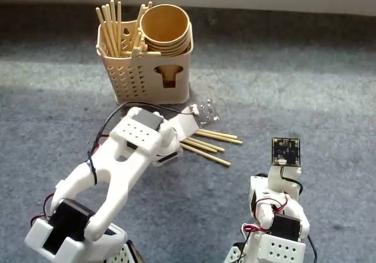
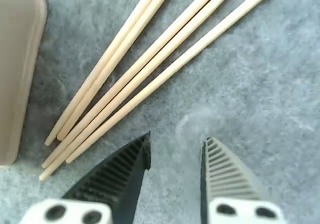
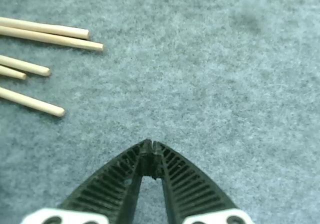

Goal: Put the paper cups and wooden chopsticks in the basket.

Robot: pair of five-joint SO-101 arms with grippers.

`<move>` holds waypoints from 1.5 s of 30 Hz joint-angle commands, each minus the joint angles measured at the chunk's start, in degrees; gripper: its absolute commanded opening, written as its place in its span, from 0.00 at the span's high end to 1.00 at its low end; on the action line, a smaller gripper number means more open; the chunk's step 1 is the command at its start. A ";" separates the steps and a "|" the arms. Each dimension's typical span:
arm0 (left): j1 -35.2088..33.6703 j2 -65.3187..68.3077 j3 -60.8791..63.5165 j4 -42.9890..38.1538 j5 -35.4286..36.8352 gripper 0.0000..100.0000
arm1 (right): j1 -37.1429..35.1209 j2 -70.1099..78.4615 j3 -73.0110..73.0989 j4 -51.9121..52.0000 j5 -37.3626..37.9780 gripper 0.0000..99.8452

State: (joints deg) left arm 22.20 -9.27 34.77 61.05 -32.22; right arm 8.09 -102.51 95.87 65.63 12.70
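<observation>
We find the basket [image 1: 144,78] upright at the far side of the grey carpet [image 1: 317,81]. The paper cups [image 1: 166,25] sit nested in one compartment, and a bundle of stored chopsticks [image 1: 111,28] stands on end in the other. We judge the cup part of the task done. Five loose chopsticks [image 2: 135,79], by our count, lie flat on the carpet just in front of the basket, fanned out and partly touching. These are not yet stowed.

The left gripper [image 2: 176,138] hangs low over the carpet just beside one end of the loose chopsticks, pointed down. We read this as a stance for a pick. Its jaws stand moderately apart, holding and touching nothing. No stick lies between them, so we judge a sideways shift is needed before closing.

The right gripper [image 3: 151,144] hovers over carpet near the sticks' other ends. Its jaws meet at the tips, empty. We judge it parked clear of the working arm.
</observation>
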 commanded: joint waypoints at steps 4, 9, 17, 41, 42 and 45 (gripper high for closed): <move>4.62 -1.63 -3.03 -4.48 0.09 0.84 | 0.48 -0.04 6.81 -0.92 -0.26 0.98; 4.62 7.78 -10.07 -5.10 -1.58 0.84 | 0.48 -0.04 6.81 -0.92 -0.26 0.98; 4.53 22.46 -19.82 -5.10 -1.93 0.87 | 0.48 -0.04 6.81 -0.92 -0.26 0.98; 7.43 25.36 -20.88 11.16 -3.34 0.99 | 0.48 -0.04 6.81 -0.92 -0.26 0.98; 7.25 25.36 -21.32 11.34 -1.49 0.99 | 0.48 -0.04 6.81 -0.92 -0.26 0.98; 6.90 25.27 -22.11 11.60 0.97 0.99 | 0.48 -0.04 6.81 -0.92 -0.26 0.98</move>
State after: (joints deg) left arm 28.44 17.01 14.55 71.52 -32.92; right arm 8.09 -102.51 95.87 65.63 12.70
